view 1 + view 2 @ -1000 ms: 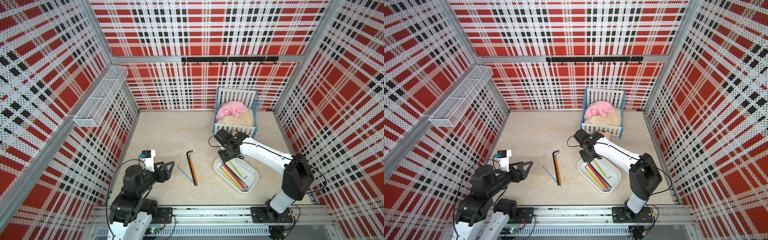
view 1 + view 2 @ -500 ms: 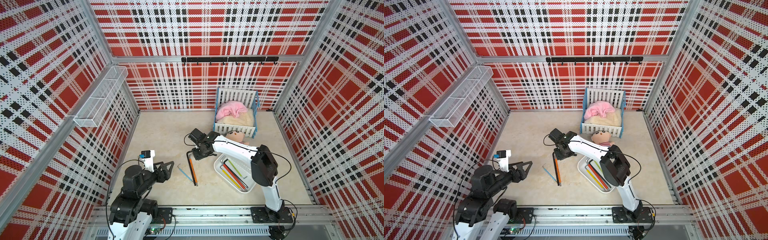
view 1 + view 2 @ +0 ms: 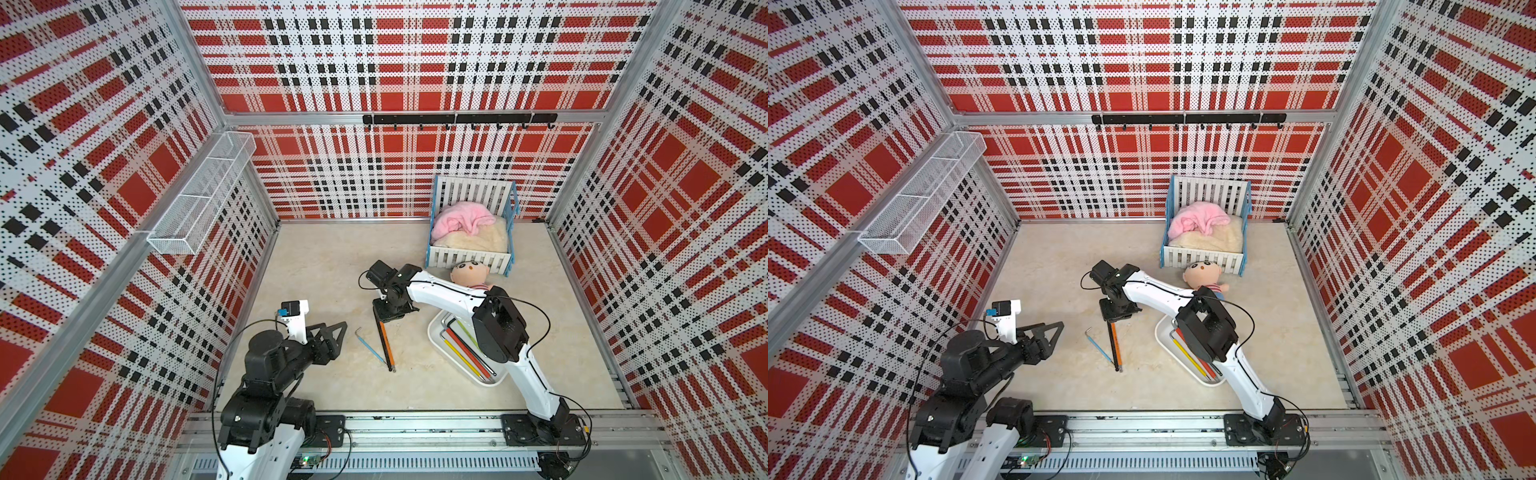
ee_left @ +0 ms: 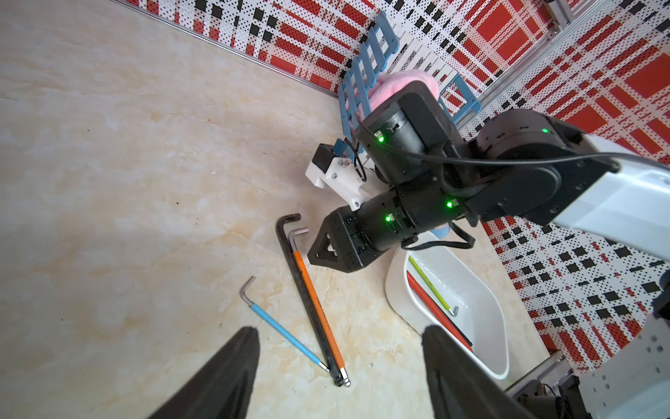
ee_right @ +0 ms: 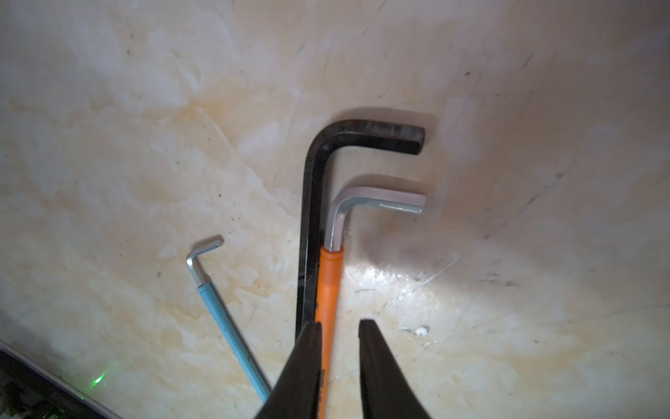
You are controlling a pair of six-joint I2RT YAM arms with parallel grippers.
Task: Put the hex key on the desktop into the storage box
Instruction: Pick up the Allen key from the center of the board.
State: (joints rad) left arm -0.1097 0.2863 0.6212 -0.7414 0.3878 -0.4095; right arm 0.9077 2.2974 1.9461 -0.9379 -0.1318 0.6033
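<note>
Right claw [image 5: 339, 326]: over the shallow white plastic storage box [image 3: 488, 383] a second ago, now low near the centre of the beige marble desktop [image 3: 332, 257]. Its jaws are a narrow slit apart and empty, one finger [image 5: 301, 370] overlapping the orange-sleeved hex key [image 5: 330, 286]. Black L-shaped hex key [image 5: 311, 203] alongside; thin blue-sleeved hex key [image 5: 221, 319] near. The slit shows only in the right wrist view. Left claw [image 4: 339, 328]: spread wide, empty.

Hex keys [image 3: 384, 340] lie on the desktop [image 3: 332, 257], left of the storage box [image 3: 435, 336].

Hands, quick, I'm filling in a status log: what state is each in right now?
Left hand: open, empty.
Right hand: narrowly open over the orange hex key, gripping nothing.
</note>
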